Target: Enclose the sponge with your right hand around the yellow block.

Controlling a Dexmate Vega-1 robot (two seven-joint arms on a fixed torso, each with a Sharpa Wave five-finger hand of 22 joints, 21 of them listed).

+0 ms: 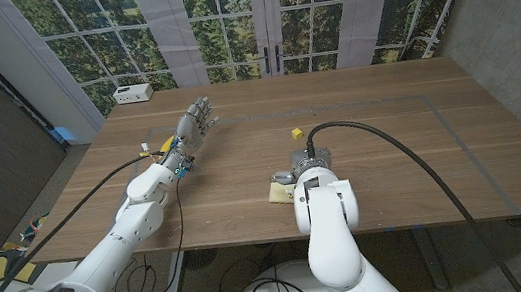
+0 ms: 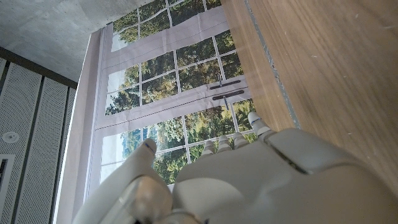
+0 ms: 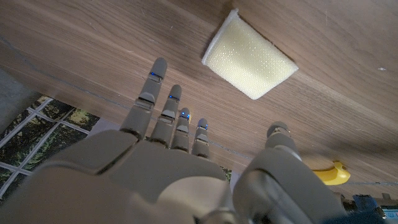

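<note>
- Wooden table [image 1: 392, 149] backed by tall windows; sponge [image 3: 250, 56] is seen near the front edge, just beside the right hand [image 3: 186, 168], untouched.
- Yellow block [image 1: 296, 134] sits further back, well apart from the sponge.
- Right fingers [image 3: 160, 102] are spread, nothing held; sponge could be shoved off-edge if approached low.
- Left hand [image 1: 195, 124] is held open, fingers apart, idle.

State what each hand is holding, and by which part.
Nothing is held. The right hand hovers open near the sponge, fingers apart and clear of it. The left hand is open too.
</note>
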